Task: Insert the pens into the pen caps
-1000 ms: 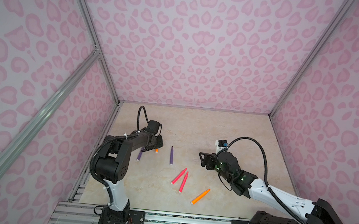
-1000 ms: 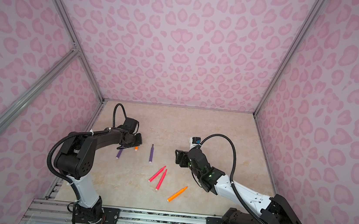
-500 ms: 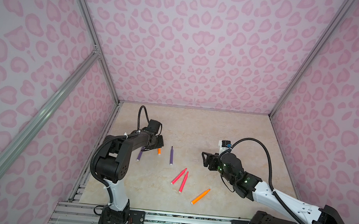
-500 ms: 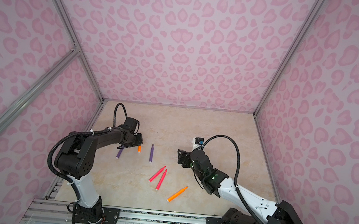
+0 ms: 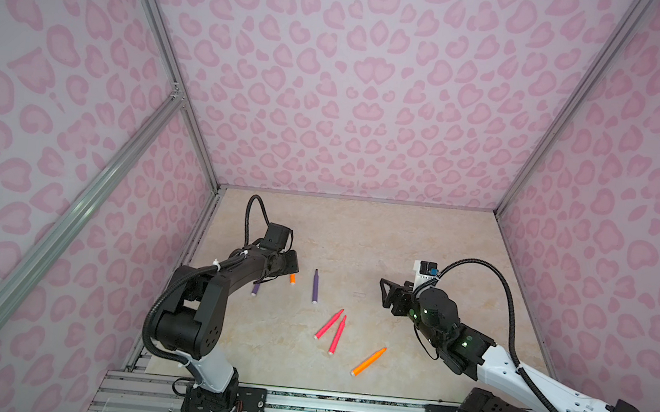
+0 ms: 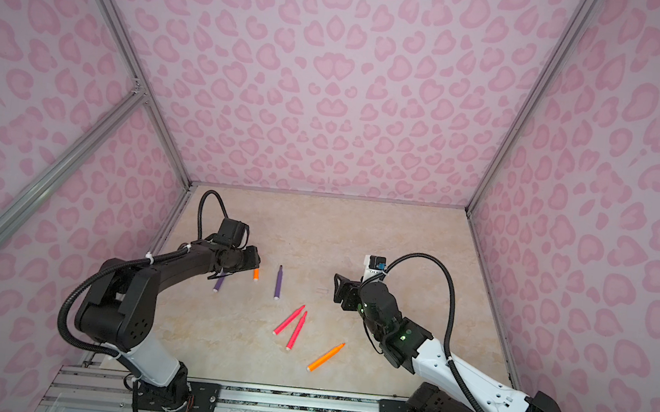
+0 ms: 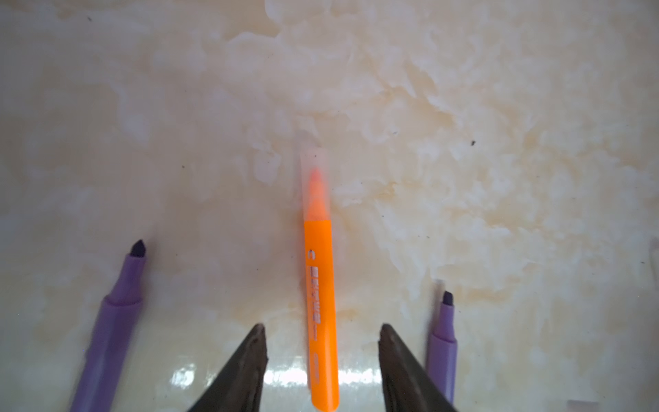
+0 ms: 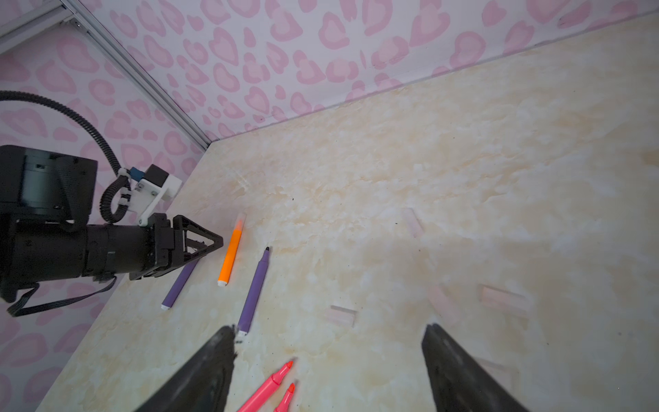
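The left gripper point(image 7: 321, 328) is hovering low over the table point(image 5: 358, 235), at about 9 o'clock from its middle. Its jaws are standing apart, and the orange pen point(image 7: 320, 285) is lying flat between them, touching neither. A cap point(image 7: 313, 171) is sitting over that pen's tip, so this pen looks finished. The spread jaws suggest it is being left there, on the left arm's own side and clear of the rest.

Two purple pens point(image 7: 117, 314) point(image 7: 442, 342) are lying on either side of it with bare tips. One is close by the left gripper and the other at 3 o'clock of the orange pen, both within that arm's easy reach.

The right gripper point(image 8: 328, 327) is waiting at about 3 o'clock, pointing toward 9 o'clock, jaws wide apart and empty. Several loose caps point(image 8: 342, 315) point(image 8: 504, 299) point(image 8: 412, 223) are lying flat just ahead of it. They are faint against the pale surface, which probably explains why this arm is staying near them.

Two pink pens point(image 5: 328, 324) point(image 5: 337, 334) are lying side by side at 6 o'clock. A second orange pen point(image 5: 368, 361) is lying at 5 o'clock, uncapped. By this count, five pens are waiting.
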Available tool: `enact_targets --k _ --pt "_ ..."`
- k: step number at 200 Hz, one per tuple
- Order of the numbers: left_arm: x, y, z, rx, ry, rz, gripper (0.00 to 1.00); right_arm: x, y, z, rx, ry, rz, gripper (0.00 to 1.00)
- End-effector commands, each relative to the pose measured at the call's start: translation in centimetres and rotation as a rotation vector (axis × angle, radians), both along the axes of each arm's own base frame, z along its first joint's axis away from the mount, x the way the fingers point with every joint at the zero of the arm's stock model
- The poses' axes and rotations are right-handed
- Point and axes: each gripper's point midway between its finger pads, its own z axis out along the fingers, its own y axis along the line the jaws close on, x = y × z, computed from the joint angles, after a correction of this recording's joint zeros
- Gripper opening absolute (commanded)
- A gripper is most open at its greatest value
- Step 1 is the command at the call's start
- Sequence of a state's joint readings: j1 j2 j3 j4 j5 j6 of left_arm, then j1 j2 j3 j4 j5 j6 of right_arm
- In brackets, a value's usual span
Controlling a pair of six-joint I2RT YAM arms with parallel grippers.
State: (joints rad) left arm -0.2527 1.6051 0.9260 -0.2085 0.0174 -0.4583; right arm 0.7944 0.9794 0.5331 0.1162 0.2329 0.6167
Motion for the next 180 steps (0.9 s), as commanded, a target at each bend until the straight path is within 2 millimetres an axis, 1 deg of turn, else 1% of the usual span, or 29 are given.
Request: enact_targets --k 1,12,20,29,44,52,63,80,89,102,115,121,130,140,149,159,180 --pt "0.3 -0.5 3.9 0.021 -0.177 -0.038 0.53 0.0 -1.2 -0.3 -0.032 -0.006 -0.036 0.84" --pt "-0.4 -1.6 5.9 0.032 -0.255 -0.082 0.54 0.1 -1.6 -0.2 -0.035 -0.005 -0.05 0.83" --pt "-1.1 -3.0 7.4 0.036 -0.309 -0.138 0.55 0.1 -2.0 -0.2 -0.035 -0.004 -0.061 0.83" --pt "-2.2 -5.2 9.1 0.032 -0.365 -0.227 0.57 0.2 -2.6 -0.2 -0.033 -0.002 -0.074 0.83" --pt "-4.7 -9.6 10.8 0.019 -0.415 -0.403 0.58 0.3 -3.9 -0.3 -0.038 0.01 -0.109 0.82" --pt "-6.2 -12.0 11.3 0.002 -0.424 -0.501 0.58 0.4 -4.8 -0.3 -0.041 0.012 -0.129 0.82" --pt "-8.4 -15.1 11.4 -0.037 -0.421 -0.639 0.58 0.4 -6.1 -0.3 -0.047 0.012 -0.159 0.82" --pt "-11.0 -18.8 11.0 -0.081 -0.404 -0.806 0.57 0.6 -8.2 -0.4 -0.062 0.018 -0.209 0.82" --pt "-11.9 -20.3 10.8 -0.102 -0.38 -0.875 0.57 0.7 -9.4 -0.5 -0.074 0.021 -0.237 0.82" --pt "-12.9 -21.7 10.0 -0.096 -0.34 -0.942 0.55 0.6 -11.5 -0.8 -0.11 0.03 -0.301 0.82" --pt "-13.7 -22.5 9.2 -0.065 -0.31 -0.965 0.55 0.3 -13.7 -0.7 -0.143 0.024 -0.37 0.82" --pt "-14.3 -22.8 8.9 -0.065 -0.28 -0.973 0.54 0.1 -14.7 -0.7 -0.155 0.02 -0.403 0.83" --pt "-15.7 -23.3 8.5 -0.076 -0.239 -1.011 0.5 -0.2 -15.9 -0.9 -0.167 0.008 -0.446 0.83" --pt "-17.3 -23.7 8.1 -0.069 -0.245 -1.056 0.51 -0.4 -17.0 -1.1 -0.163 -0.006 -0.485 0.83" --pt "-18.3 -24.1 7.8 -0.052 -0.281 -1.095 0.53 -0.6 -17.8 -1.5 -0.157 -0.011 -0.511 0.83" --pt "-18.8 -24.3 7.4 -0.049 -0.302 -1.124 0.54 -0.7 -18.6 -2.0 -0.151 -0.015 -0.538 0.83" --pt "-20.1 -25.1 6.5 -0.071 -0.257 -1.198 0.51 -1.2 -20.5 -3.5 -0.142 -0.014 -0.615 0.82"
